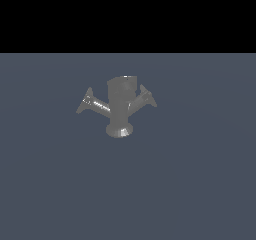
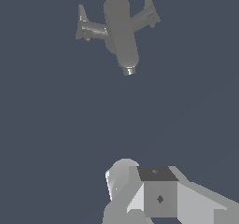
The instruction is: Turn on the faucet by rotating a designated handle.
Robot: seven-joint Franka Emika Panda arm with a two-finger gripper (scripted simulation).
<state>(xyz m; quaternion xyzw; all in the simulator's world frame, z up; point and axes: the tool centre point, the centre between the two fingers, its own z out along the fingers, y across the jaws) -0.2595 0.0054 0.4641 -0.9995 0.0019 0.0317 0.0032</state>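
Observation:
A grey metal faucet (image 1: 120, 106) stands upright on a round base (image 1: 120, 130) in the middle of the dark blue-grey floor. One handle (image 1: 92, 104) sticks out to the exterior view's left, another handle (image 1: 146, 98) to the exterior view's right. The wrist view shows the faucet (image 2: 122, 31) from above, with its two handles (image 2: 88, 28) (image 2: 147, 14) and spout tip (image 2: 129, 70). My gripper (image 2: 140, 190) shows only as pale grey blocks in the wrist view, well apart from the faucet and touching nothing. Its fingers are not clear enough to read. The arm does not show in the exterior view.
Flat blue-grey floor (image 1: 200, 184) surrounds the faucet on all sides. A black band fills the top of the exterior view.

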